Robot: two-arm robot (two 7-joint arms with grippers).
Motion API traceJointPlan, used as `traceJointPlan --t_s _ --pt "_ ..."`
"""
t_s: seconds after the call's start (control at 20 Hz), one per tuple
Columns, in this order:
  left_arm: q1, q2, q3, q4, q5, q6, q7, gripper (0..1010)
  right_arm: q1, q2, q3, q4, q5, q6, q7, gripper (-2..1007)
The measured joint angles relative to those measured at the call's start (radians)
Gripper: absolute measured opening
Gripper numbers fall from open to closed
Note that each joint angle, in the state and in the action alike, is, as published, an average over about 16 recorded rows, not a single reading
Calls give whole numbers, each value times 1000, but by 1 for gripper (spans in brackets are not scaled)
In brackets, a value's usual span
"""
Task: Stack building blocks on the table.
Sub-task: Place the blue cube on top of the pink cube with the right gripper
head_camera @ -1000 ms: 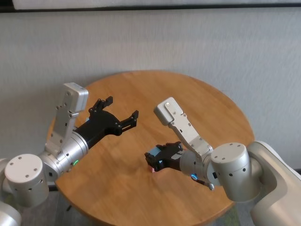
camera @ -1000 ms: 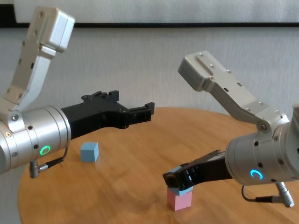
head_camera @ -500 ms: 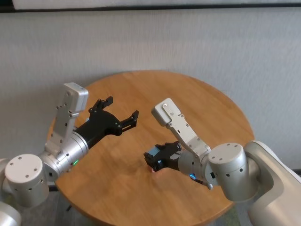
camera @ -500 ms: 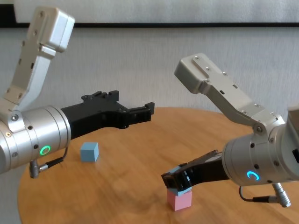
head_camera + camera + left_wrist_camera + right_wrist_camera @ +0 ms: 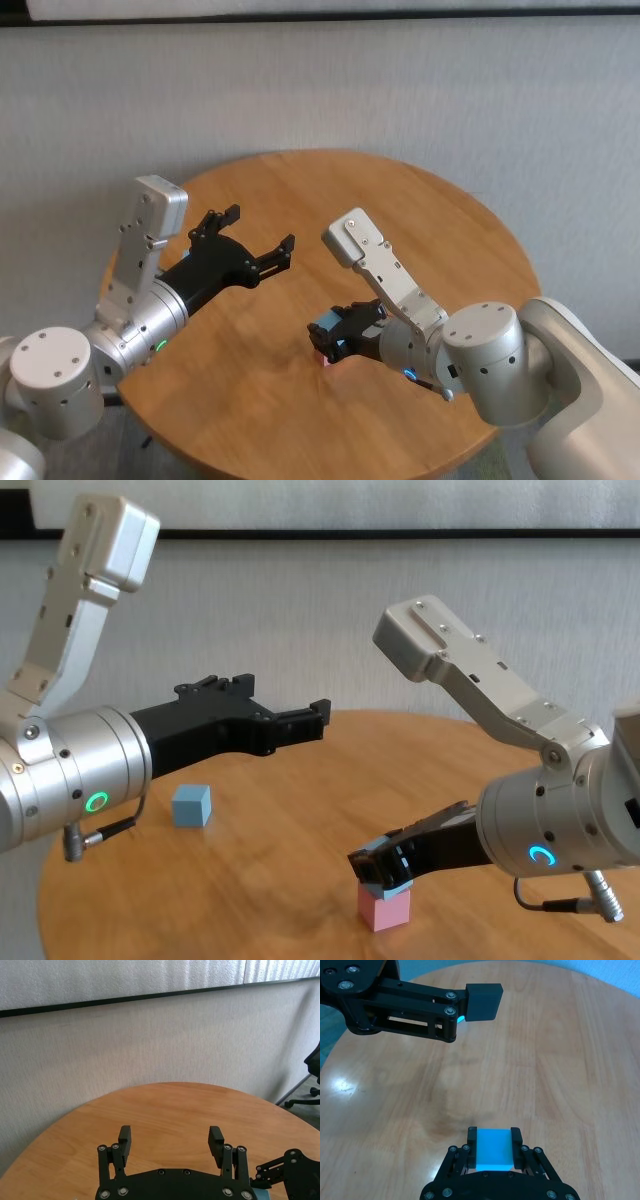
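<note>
table (image 5: pixel 300 810): warm honey-brown, wood grain, faint darker smudges near its middle
pink block (image 5: pixel 384 908): pale pink, plain, matte
held blue block (image 5: pixel 494 1148): light blue, plain
loose blue block (image 5: pixel 191 805): light blue, plain
right gripper (image 5: pixel 492 1139): black
left gripper (image 5: pixel 170 1143): black
arms: silver-grey housings, each with a green or blue glowing ring
wall (image 5: pixel 400 90): pale grey, fine texture, dark strip along top

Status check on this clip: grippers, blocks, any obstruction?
Right gripper shut on blue block, atop pink block. Left gripper open, empty, above table. Second blue block loose. Nothing obstructing.
</note>
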Motion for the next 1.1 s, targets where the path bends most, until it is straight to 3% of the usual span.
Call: traceJointPlan --t_s 0.45,0.9,1.1 --pt "0 0 0 0 0 0 0 1000 0 1 1 0 1 -1 0 463" --pt "0 0 0 0 0 0 0 1000 -1 1 1 0 3 -2 0 754" --pt "0 0 0 0 0 0 0 1000 -9 6 9 -11 3 -26 0 876"
